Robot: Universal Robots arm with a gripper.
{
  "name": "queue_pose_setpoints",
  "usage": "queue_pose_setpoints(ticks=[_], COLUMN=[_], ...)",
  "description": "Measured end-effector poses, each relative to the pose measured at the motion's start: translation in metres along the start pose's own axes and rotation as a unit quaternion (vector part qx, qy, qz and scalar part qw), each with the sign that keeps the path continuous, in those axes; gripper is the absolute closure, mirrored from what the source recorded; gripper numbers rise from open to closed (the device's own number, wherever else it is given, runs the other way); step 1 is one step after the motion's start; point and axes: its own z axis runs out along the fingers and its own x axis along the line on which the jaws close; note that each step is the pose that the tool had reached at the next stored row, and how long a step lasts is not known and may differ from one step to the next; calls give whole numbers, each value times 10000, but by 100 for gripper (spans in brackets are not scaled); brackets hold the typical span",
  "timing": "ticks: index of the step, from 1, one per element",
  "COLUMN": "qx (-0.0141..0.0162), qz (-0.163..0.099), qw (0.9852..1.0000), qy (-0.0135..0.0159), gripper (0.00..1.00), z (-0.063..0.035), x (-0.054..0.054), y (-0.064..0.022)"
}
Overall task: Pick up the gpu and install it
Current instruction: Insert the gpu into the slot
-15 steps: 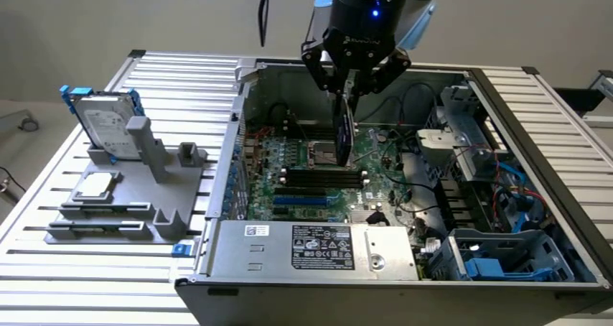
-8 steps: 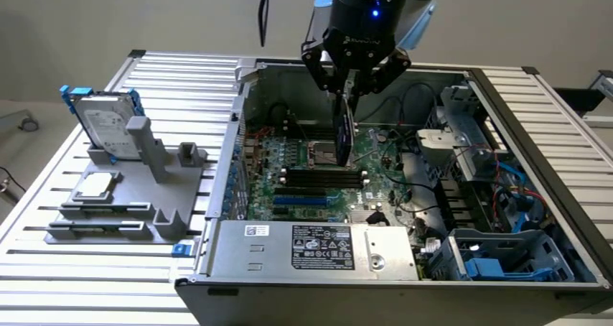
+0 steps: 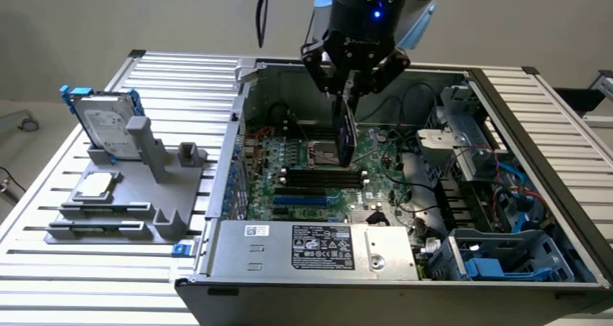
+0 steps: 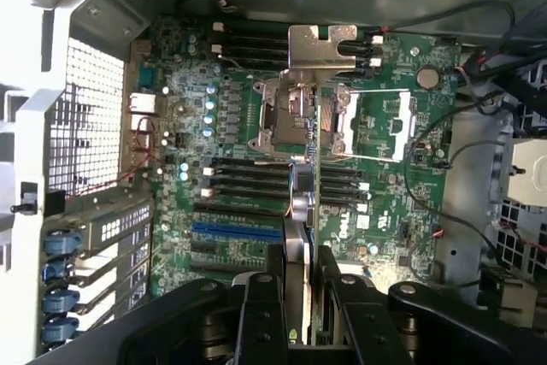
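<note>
Above the motherboard (image 3: 287,161) inside the open computer case (image 3: 536,175), the gripper (image 3: 349,95) pinches the gpu (image 3: 347,136) by its upper edge — the card hangs on edge, with its silver bracket (image 4: 322,47) at one end. It looks light and stiff but fragile, so a hold on the board edge and shroud, clear of components, seems wisest. White lettering (image 4: 339,230) on the motherboard looks like a Dell mark; the power supply label (image 3: 323,245) is too small to read.
</note>
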Motion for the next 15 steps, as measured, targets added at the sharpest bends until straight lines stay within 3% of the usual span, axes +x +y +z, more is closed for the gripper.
queue_pose_setpoints(ticks=[4,7,11,15], qx=[14,24,37,51], qz=[-364,-639,-995,-1357], qw=[9993,9980,9950,9907], qy=[9,17,26,35], gripper=[74,74,74,74], z=[11,19,29,40], x=[0,0,-1,-2], y=[0,-1,-1,-1])
